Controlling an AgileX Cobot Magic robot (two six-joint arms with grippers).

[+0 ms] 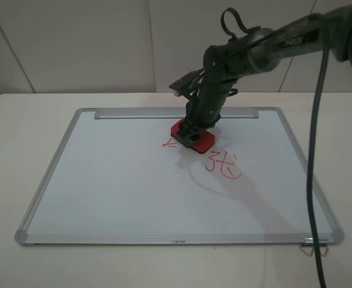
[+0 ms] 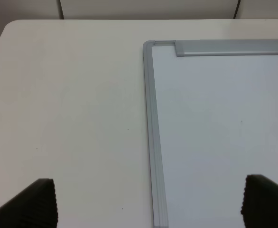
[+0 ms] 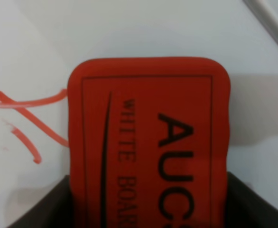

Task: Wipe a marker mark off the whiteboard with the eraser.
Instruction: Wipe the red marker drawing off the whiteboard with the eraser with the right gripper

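Note:
The whiteboard (image 1: 116,186) lies flat on the table, its silver tray bar (image 1: 140,113) along the far edge. My right gripper (image 1: 194,133) is shut on the red eraser (image 1: 193,137) and holds it against the board just below the tray bar. In the right wrist view the eraser (image 3: 148,142) fills the frame with its dark lettering. Only the left ends of the marker mark (image 1: 168,144) show beside the eraser; its red strokes (image 3: 25,114) stick out past the eraser's edge. My left gripper (image 2: 148,202) is open off the board, facing its left frame (image 2: 151,118).
A smaller red "3t"-like scribble (image 1: 222,164) sits to the right of the eraser, toward the front. A black cable (image 1: 314,180) hangs down across the board's right side. A clip (image 1: 315,247) sticks out at the front right corner. The white table (image 2: 68,104) surrounds the board.

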